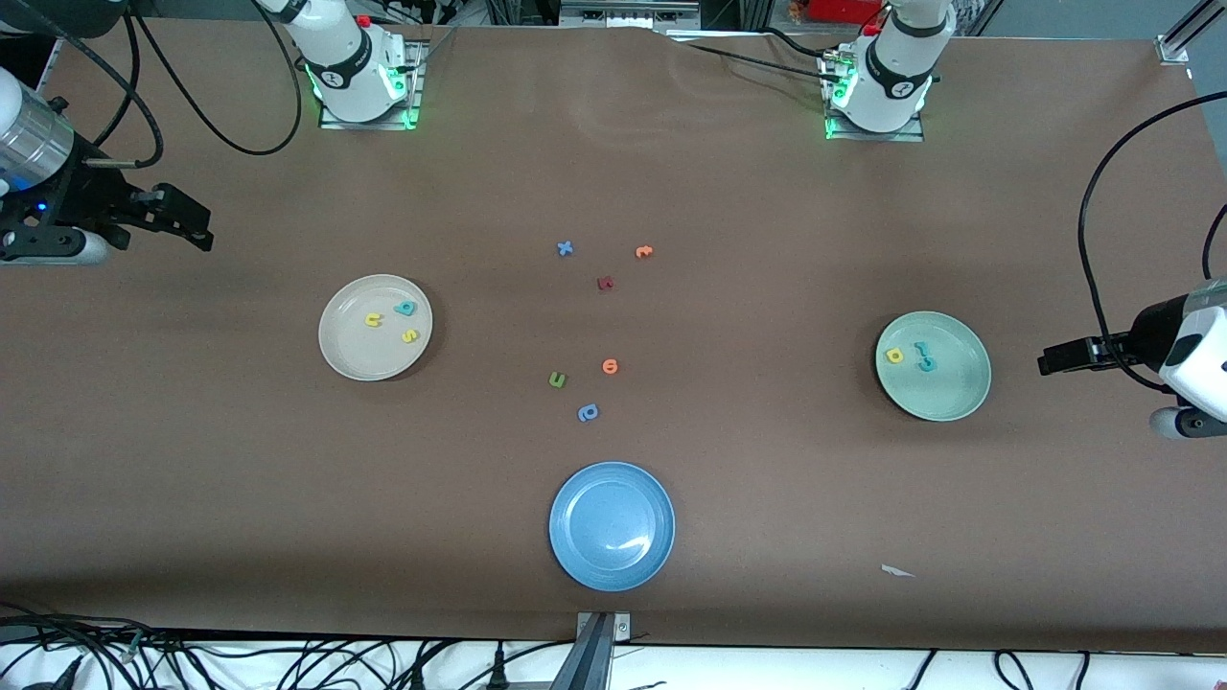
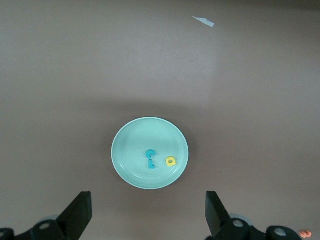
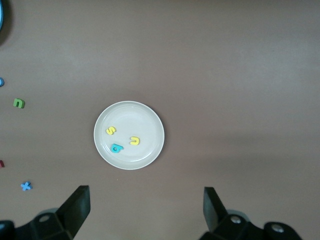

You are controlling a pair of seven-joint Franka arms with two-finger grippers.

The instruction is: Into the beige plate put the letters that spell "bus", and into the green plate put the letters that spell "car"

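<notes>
The big brown bench [image 1: 767, 498] holds everything, and the blue plate [image 1: 612, 526] sits on it at the edge nearest the front camera. All places here are told from that blue plate.

The right arm's end effector [image 1: 182, 225] is up in the air over the bench edge at the right arm's end, well apart from the blue plate. Its two fingers stand wide apart and it has nothing in it. The left arm's end effector [image 1: 1059, 359] is up over the bench edge at the left arm's end, also spread wide and holding nothing. Both arms look like they are waiting, pulled away so the plates can be seen.

The beige plate [image 1: 345, 355] lies farther from the front camera than the blue plate, toward the right arm's end. Inside it rest the teal b [image 1: 405, 309], the yellow u [image 1: 373, 320] and the yellow s [image 1: 409, 335], so "bus" looks done.

The green plate [image 1: 954, 398] lies farther back than the blue plate, toward the left arm's end. In it are the yellow a [image 1: 893, 356], the teal c [image 2: 150, 153] and the teal r [image 2: 151, 164], so "car" looks done too.

The spare letters stay on the bare bench, farther back than the blue plate, because no word needs them: a blue-violet letter [image 1: 588, 413], a green letter [image 1: 558, 380], an orange letter [image 1: 610, 366], a dark red letter [image 1: 605, 284], a second orange letter [image 1: 643, 252] and a blue x [image 1: 566, 249].
</notes>
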